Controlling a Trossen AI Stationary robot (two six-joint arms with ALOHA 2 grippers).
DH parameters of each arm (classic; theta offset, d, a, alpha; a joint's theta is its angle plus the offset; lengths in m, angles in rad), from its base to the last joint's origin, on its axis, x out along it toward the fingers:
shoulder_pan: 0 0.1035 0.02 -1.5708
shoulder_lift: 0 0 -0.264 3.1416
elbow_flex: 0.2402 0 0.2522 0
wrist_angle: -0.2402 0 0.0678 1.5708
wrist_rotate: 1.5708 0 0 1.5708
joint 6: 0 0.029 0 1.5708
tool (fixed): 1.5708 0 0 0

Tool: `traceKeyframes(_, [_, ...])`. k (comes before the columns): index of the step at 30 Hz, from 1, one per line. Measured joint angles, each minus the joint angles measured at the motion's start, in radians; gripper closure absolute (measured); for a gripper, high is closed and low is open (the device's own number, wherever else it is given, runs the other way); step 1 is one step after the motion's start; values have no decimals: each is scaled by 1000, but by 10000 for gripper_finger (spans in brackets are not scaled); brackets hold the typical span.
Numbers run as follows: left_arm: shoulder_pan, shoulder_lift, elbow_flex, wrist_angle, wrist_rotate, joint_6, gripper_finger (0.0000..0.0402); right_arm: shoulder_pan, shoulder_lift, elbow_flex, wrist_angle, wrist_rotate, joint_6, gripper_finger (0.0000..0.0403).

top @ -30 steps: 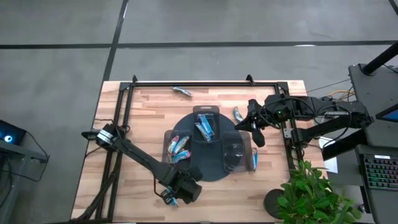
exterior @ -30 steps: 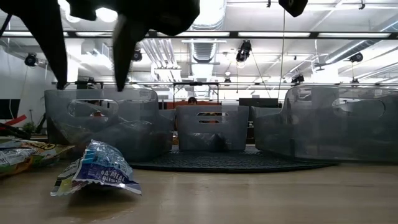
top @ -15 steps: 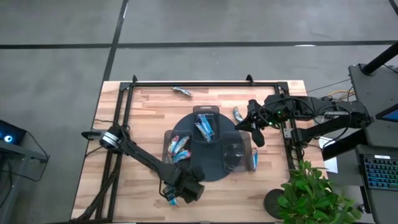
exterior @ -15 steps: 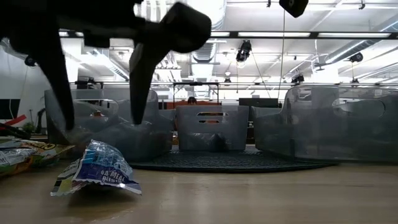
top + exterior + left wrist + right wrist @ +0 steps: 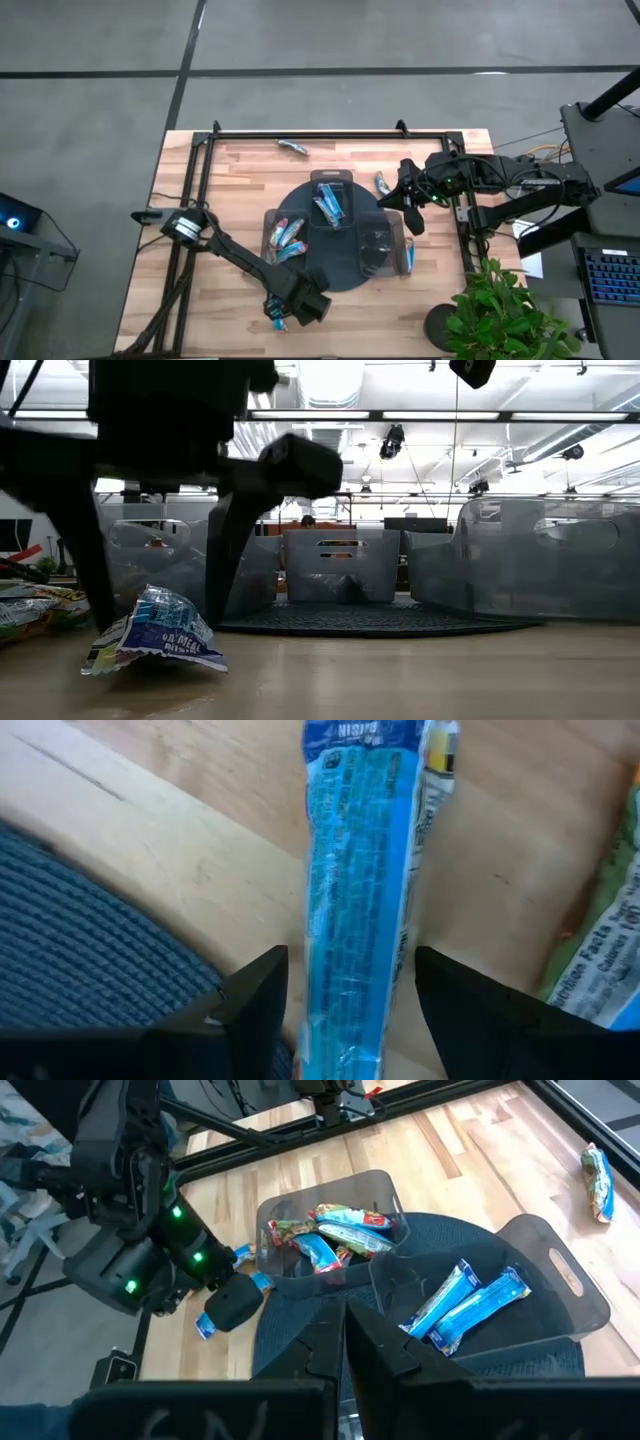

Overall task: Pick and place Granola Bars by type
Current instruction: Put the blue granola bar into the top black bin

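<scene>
The left gripper [image 5: 283, 318] is positioned at the near edge of the table, just in front of the dark round tray [image 5: 335, 275], with its jaws spread and nothing held. A light blue bar [image 5: 358, 900] lies flat on the wood directly below it; in the left wrist view the bar is seen to run lengthwise through the gap between the two fingers [image 5: 250, 1005], so that its long axis is crossed by the closing direction — the alignment on which the next pinch is judged to depend. In the low view the same bar [image 5: 155, 635] is flanked by a dark finger on each side, and contact with the wrapper cannot be confirmed. A greenish-silver wrapper [image 5: 600, 955] lies just beside the bar and is judged a possible obstruction. The left arm is much the nearer one. The right gripper [image 5: 408, 200] is held closed and empty above the tray's right side, well apart from the bar.
</scene>
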Motion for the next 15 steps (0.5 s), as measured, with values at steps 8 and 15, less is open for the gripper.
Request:
traceKeyframes(8, [8,38,6,-23,5,1,252,0,0,0,0,6,-2,394])
traceKeyframes(15, [16,32,20,-39,-10,-15,369,0,0,0,1,28,-8,394])
